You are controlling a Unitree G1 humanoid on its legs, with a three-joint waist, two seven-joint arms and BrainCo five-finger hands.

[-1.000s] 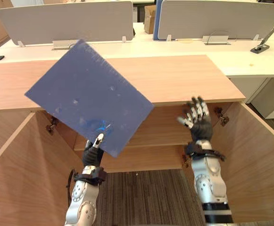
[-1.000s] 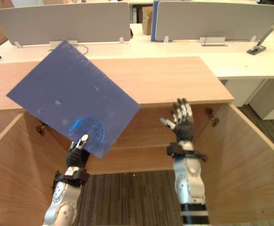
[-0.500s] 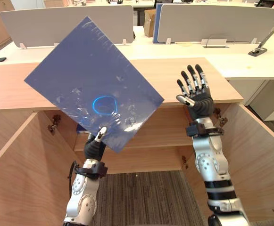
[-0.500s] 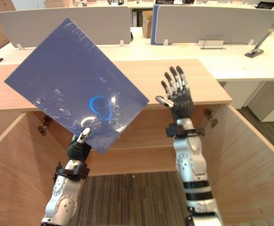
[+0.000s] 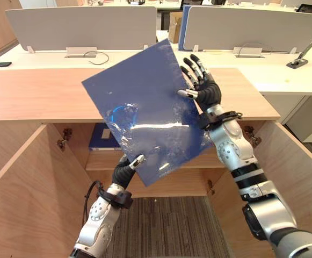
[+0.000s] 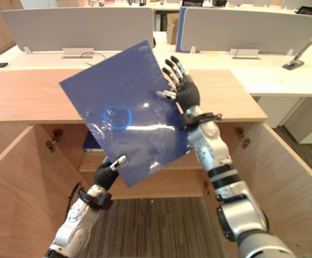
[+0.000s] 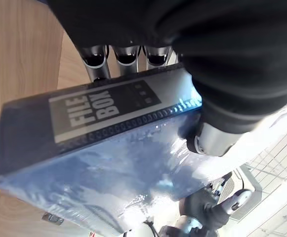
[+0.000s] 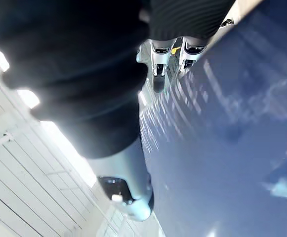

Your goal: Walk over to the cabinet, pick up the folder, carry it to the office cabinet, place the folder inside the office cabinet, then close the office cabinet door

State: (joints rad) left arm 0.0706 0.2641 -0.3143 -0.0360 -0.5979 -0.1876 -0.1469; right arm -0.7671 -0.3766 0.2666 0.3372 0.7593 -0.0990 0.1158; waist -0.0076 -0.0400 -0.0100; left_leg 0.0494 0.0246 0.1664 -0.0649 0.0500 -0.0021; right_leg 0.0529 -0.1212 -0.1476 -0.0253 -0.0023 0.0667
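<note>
The blue folder (image 5: 145,107) hangs tilted in the air in front of the open wooden cabinet (image 5: 37,94). My left hand (image 5: 124,171) is shut on its lower corner from below. In the left wrist view my fingers (image 7: 126,54) lie behind the labelled spine (image 7: 99,111) and the thumb presses on the front. My right hand (image 5: 204,91) is at the folder's upper right edge, fingers straight and spread against it. In the right wrist view the fingers (image 8: 158,64) run along the blue cover (image 8: 232,148).
Both cabinet doors stand wide open, left (image 5: 16,193) and right (image 5: 300,183). A second blue folder (image 5: 103,137) lies on the inner shelf. White desks with grey partitions (image 5: 86,24) stand behind; a black phone (image 5: 1,64) lies at the far left.
The folder has swung to the right and turned more upright. My right hand has risen and moved left until it touches the folder's upper right edge. The left hand still holds the lower corner.
</note>
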